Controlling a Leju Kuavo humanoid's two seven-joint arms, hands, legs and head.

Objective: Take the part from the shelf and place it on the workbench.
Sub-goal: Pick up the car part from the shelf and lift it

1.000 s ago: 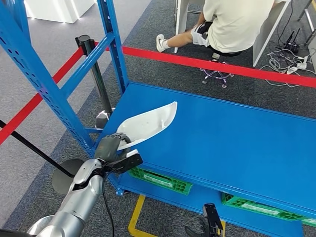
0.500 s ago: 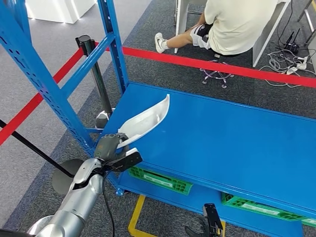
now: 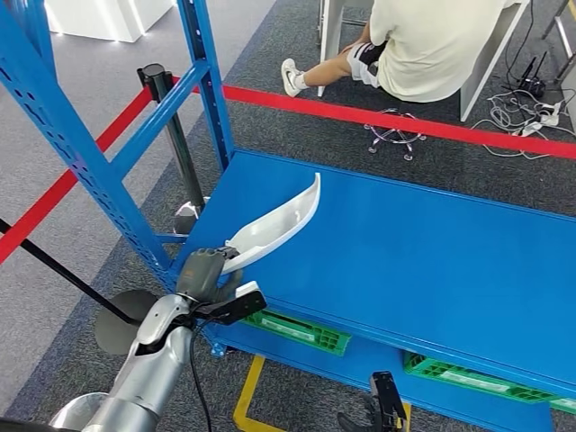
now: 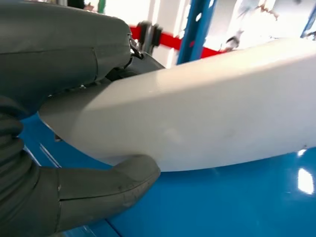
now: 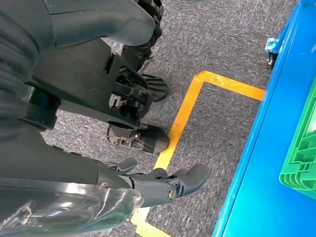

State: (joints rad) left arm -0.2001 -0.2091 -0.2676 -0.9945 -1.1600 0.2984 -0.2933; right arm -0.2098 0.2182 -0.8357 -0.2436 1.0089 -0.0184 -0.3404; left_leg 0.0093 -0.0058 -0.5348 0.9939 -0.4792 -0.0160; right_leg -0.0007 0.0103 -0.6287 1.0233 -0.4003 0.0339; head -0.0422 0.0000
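One white part reached out over the blue shelf, its near end pinched by our left hand; it seemed raised off the surface. Our right hand hung empty, fingers loosely spread.

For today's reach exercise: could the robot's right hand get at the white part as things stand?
Probably not without moving. The right hand hangs low by the shelf's front edge, open, while the white part is gripped by the left hand over the left end of the blue shelf.
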